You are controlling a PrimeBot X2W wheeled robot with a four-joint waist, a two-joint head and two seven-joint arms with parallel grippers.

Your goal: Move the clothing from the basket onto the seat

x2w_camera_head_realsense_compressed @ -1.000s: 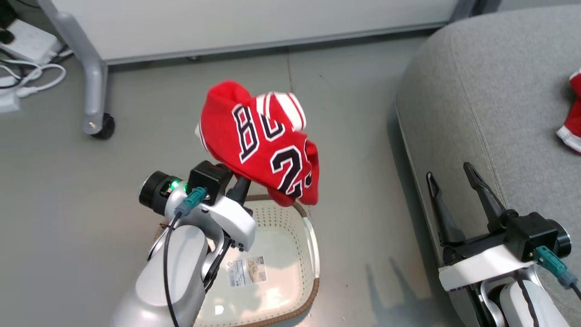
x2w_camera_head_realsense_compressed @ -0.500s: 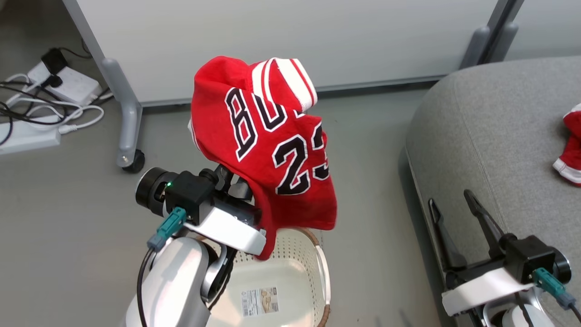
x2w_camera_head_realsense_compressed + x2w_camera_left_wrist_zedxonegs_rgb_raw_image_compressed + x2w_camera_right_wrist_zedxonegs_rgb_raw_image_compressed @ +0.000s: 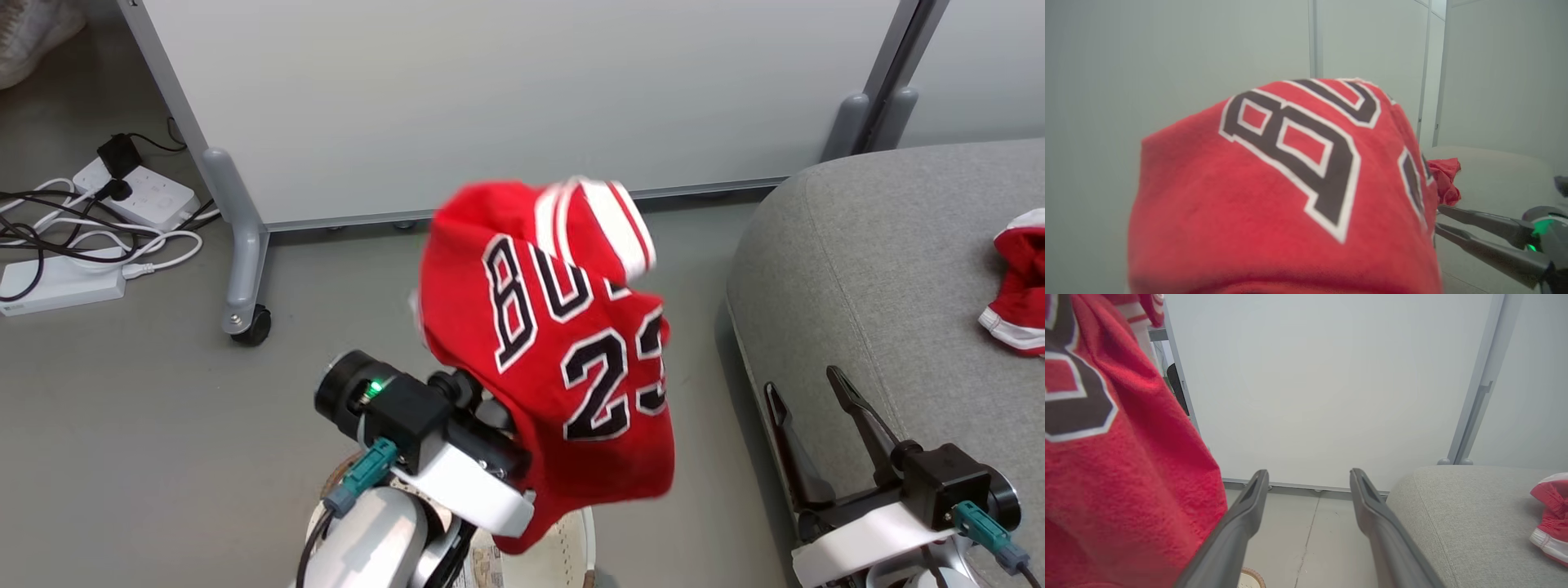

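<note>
Two red sports garments are well apart. The red jersey with black-white lettering (image 3: 563, 351) hangs in the air, draped over the left gripper (image 3: 483, 406), above the white perforated plastic basket (image 3: 569, 545) on the grey floor (image 3: 122, 425), left of the large grey fabric seat (image 3: 882, 269). The cloth hides that gripper's fingers, so I cannot tell how far apart they stand. The red shorts with white bands (image 3: 1016, 302) lie on the seat's right side. The right gripper (image 3: 802, 380) hovers at the seat's near left edge, fingers spread wide, holding nothing.
</note>
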